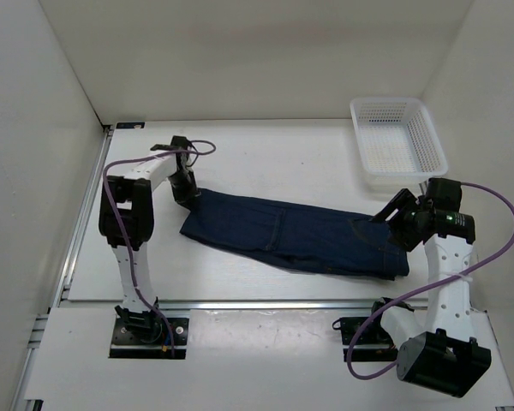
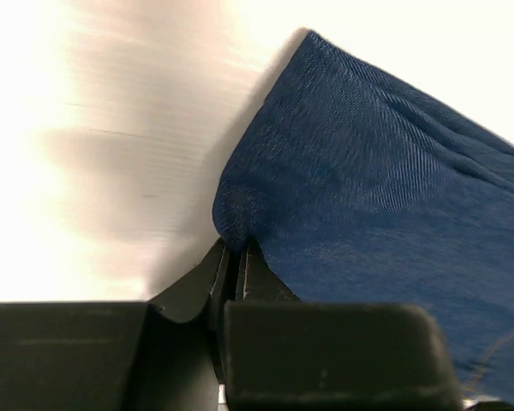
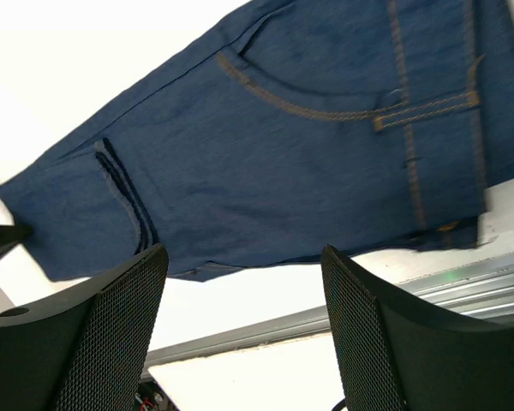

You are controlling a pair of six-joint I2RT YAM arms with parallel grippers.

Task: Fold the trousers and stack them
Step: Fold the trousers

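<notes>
The dark blue trousers [image 1: 291, 231] lie flat across the table, legs to the left and waist to the right. My left gripper [image 1: 188, 195] is at the far left leg end, shut on a pinch of the denim; in the left wrist view the trousers [image 2: 368, 171] bunch into the closed left gripper [image 2: 236, 253]. My right gripper [image 1: 392, 210] hovers open by the waist end. From the right wrist the trousers [image 3: 283, 145] show orange-stitched pockets, and nothing lies between the right gripper's [image 3: 244, 251] mesh-padded fingers [image 3: 120, 325].
A white mesh basket [image 1: 397, 141] stands at the back right, just beyond the right arm. An aluminium rail [image 1: 240, 304] runs along the table's near edge. White walls close in the left, back and right sides.
</notes>
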